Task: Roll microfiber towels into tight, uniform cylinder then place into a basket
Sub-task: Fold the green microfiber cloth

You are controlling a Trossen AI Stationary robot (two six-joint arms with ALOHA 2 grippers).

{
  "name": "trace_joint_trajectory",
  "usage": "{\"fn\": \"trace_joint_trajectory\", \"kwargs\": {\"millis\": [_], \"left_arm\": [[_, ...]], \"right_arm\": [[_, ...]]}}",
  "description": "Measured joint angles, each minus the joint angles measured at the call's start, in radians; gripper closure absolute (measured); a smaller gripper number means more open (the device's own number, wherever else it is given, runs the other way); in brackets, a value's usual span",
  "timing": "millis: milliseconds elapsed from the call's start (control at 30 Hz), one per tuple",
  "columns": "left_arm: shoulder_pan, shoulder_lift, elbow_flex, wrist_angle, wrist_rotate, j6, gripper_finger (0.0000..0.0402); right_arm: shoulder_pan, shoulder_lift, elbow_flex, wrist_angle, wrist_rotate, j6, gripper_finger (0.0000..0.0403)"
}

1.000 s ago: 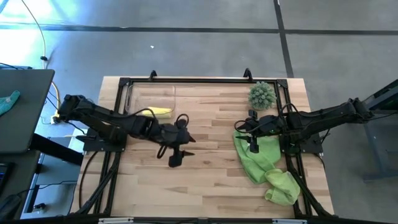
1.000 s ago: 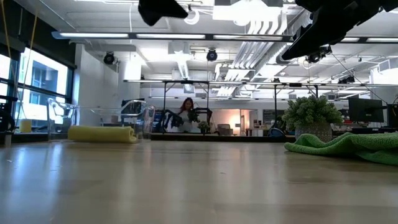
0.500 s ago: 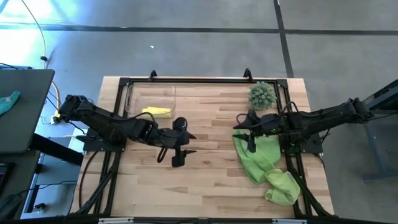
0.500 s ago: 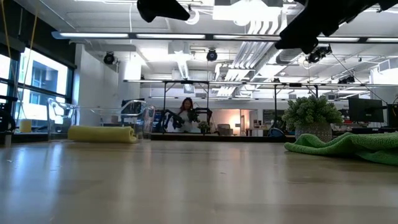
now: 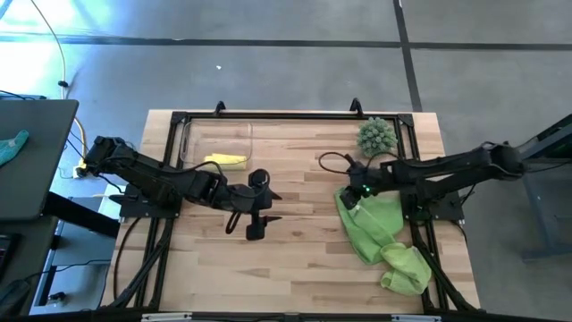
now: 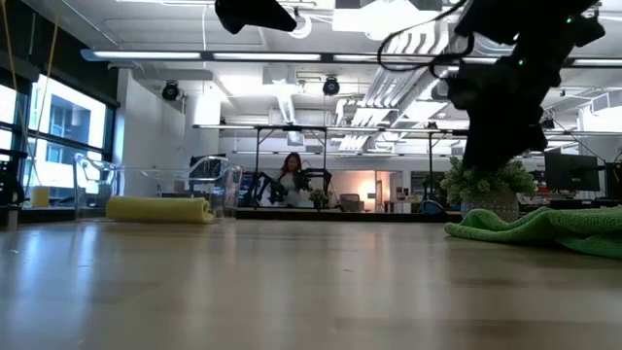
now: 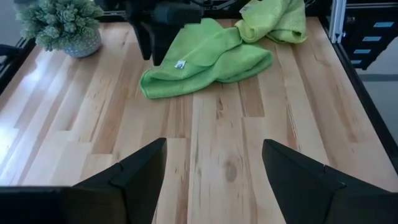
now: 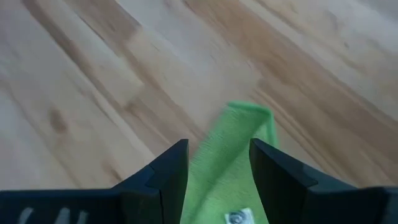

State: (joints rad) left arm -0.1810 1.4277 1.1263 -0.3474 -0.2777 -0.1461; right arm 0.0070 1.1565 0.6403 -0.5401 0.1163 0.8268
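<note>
Both arms are dark, almost black, built of slim jointed links that widen into blocky housings at the joints. The left arm [image 5: 161, 183] carries a round black knob-like part near its wrist and ends in the left gripper [image 7: 214, 180], two broad, matte black wedge-shaped fingers [image 7: 140, 174] with angled faces. The right arm [image 5: 447, 170] trails a thin black cable looping off its wrist and shows a small green light there. The right gripper [image 8: 217, 171] has the same flat, dark, chamfered fingers [image 8: 280, 174].

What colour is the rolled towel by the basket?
Pale yellow, clearest in the low view.
</note>
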Motion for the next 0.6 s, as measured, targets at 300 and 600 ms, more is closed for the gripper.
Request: {"fn": "trace_joint_trajectory", "kwargs": {"millis": [300, 600], "left_arm": [[0.0, 0.0, 0.0, -0.001, 0.005, -0.009, 0.0149], [0.0, 0.0, 0.0, -0.008, 0.005, -0.034, 0.0149]], "right_arm": [[-0.104, 0.115, 0.0, -0.014, -0.018, -0.147, 0.0242], [-0.159, 0.201, 0.0, 0.0, -0.198, -0.291, 0.0242]]}}
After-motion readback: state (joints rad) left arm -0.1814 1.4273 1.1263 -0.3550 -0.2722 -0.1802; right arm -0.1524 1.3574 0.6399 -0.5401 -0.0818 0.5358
